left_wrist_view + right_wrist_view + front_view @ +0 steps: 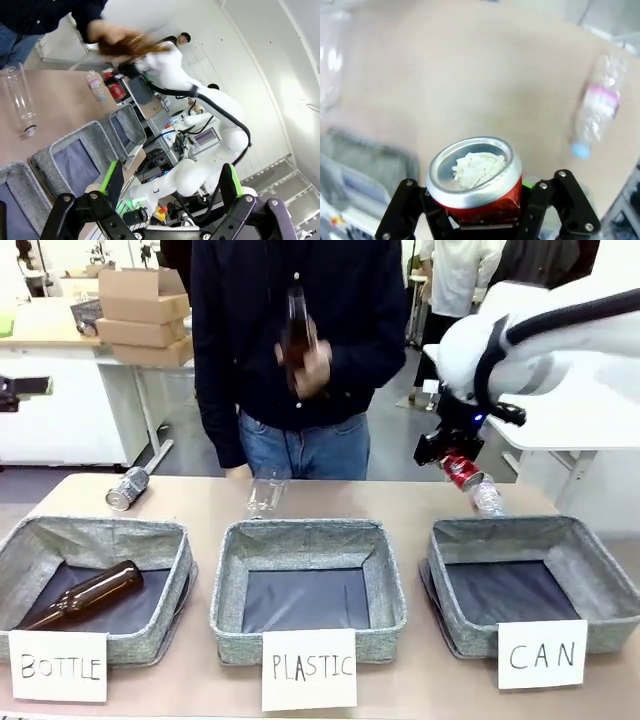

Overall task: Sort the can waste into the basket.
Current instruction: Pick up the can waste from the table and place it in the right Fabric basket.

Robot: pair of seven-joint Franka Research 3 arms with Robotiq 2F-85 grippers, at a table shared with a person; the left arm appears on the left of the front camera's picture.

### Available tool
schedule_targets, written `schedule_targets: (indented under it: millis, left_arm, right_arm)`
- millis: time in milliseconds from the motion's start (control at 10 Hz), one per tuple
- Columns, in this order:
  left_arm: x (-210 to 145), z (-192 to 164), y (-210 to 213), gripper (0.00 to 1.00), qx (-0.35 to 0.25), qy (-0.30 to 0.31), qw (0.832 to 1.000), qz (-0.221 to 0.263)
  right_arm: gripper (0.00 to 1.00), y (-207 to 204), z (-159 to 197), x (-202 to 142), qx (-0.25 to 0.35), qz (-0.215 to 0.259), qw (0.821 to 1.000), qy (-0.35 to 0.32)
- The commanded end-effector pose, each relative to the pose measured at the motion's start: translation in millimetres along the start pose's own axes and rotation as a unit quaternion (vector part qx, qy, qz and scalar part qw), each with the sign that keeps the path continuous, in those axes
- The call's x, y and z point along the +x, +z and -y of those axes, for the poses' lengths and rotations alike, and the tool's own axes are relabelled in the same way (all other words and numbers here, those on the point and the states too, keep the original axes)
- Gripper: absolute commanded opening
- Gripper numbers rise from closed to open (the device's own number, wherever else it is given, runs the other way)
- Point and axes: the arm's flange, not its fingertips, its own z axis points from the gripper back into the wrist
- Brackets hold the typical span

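My right gripper point(455, 462) is shut on the crushed red can point(464, 473), holding it in the air above the table just behind the far left corner of the CAN basket point(590, 565). In the right wrist view the red can point(476, 181) sits between my black fingers point(547, 205), its silver end facing the camera. A silver can point(127, 487) lies on the table at the far left. My left gripper point(170, 187) is open with nothing between its fingers. From there the red can point(116, 91) shows far off, in my right gripper.
A person stands at the far side holding a brown bottle point(297, 335). Clear plastic bottles point(487, 498) point(267, 495) lie on the table behind the baskets. The BOTTLE basket point(20, 550) holds a brown bottle point(85, 595). The PLASTIC basket point(228, 580) stands in the middle.
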Motion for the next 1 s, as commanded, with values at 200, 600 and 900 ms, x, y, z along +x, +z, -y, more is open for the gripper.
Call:
schedule_targets:
  millis: [200,600,900]
  left_arm:
    - [2,0,-2,1.00,-0.012,-0.009,1.000,0.007]
    - [2,0,-2,1.00,-0.012,-0.009,1.000,0.007]
    - [2,0,-2,1.00,-0.012,-0.009,1.000,0.007]
  right_arm:
    - [0.00,49,49,-127,0.068,-0.058,0.985,0.145]
    - [0.00,34,56,-154,0.082,-0.051,0.982,0.165]
    - [0.48,34,57,-148,0.083,-0.055,0.981,0.168]
